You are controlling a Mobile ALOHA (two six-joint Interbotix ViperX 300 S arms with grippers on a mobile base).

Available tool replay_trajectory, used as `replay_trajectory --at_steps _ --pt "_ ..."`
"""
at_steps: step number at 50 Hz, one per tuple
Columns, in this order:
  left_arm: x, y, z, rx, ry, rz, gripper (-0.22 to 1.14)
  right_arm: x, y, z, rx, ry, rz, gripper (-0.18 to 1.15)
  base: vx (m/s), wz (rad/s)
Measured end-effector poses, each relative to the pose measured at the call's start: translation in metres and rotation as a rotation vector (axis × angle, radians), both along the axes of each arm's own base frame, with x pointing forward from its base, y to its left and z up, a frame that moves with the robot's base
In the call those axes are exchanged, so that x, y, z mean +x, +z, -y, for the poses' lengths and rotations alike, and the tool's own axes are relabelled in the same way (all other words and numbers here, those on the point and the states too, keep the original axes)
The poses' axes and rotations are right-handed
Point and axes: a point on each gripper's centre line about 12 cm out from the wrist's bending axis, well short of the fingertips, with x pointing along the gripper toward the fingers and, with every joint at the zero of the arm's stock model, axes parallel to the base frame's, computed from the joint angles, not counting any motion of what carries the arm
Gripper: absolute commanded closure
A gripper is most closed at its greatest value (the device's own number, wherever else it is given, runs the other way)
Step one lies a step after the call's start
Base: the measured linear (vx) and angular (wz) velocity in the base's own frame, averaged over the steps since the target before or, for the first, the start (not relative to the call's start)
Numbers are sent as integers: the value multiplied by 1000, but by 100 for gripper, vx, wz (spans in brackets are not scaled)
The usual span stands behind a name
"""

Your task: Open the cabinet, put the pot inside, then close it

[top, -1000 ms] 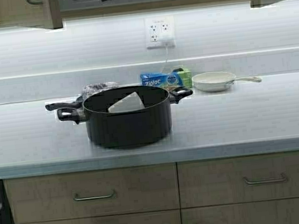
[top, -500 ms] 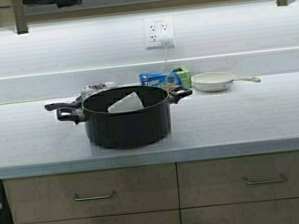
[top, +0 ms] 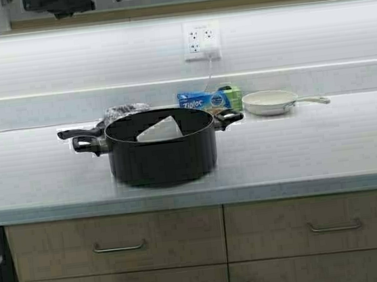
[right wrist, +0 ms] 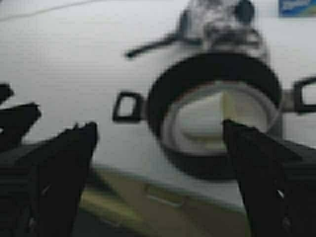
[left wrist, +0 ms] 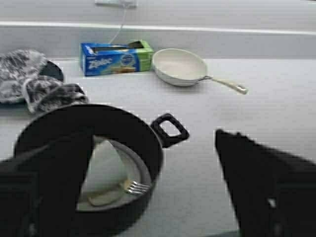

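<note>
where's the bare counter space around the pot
Free: the counter right of the pot, in front of the white pan, and the front left stretch. Crowded: behind the pot, with the cloth-covered pan and Ziploc box.

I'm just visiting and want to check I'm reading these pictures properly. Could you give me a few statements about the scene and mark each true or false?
1. The pot stands on the countertop. True.
2. The pot is empty. False: a white plate and a fork lie inside.
3. The white pan sits beyond the pot, apart from it. True.
4. The left gripper grips the pot's handle. False: it is open, holding nothing.
5. The right gripper is open. True.
</note>
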Motion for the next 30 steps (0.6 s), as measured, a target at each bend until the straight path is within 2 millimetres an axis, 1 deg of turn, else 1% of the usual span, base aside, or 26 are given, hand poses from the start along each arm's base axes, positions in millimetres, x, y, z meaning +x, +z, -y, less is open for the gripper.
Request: replay_trajectory --at_steps 4,7,10,13,16,20,23,27,30 --pt "-22 -13 -11 -125 24 -28 -11 -19 -25 3 125 -74 0 -7 0 0" --pt "-41 -29 -19 -218 37 -48 -11 -32 -44 8 200 -118 -2 -7 0 0" --pt "-60 -48 -31 -308 57 -65 -11 -40 -61 19 293 -173 -3 -7 0 0" --pt "-72 -62 -47 -372 94 -59 -11 -45 -76 29 363 -207 -3 -7 0 0" --pt "-82 -75 -61 -400 128 -55 -11 -48 -87 33 426 -205 6 -7 0 0" --pt "-89 -88 -71 -414 150 -66 -11 -47 -99 31 461 -192 -4 -7 0 0" --pt "-91 -99 -73 -409 169 -94 -11 -45 -115 27 477 -192 -34 -7 0 0" --pt "-89 -113 -71 -395 181 -130 -11 -37 -132 30 497 -223 -51 -7 0 0" --pt "-85 -125 -65 -382 179 -161 -11 -30 -144 35 525 -250 -51 -7 0 0"
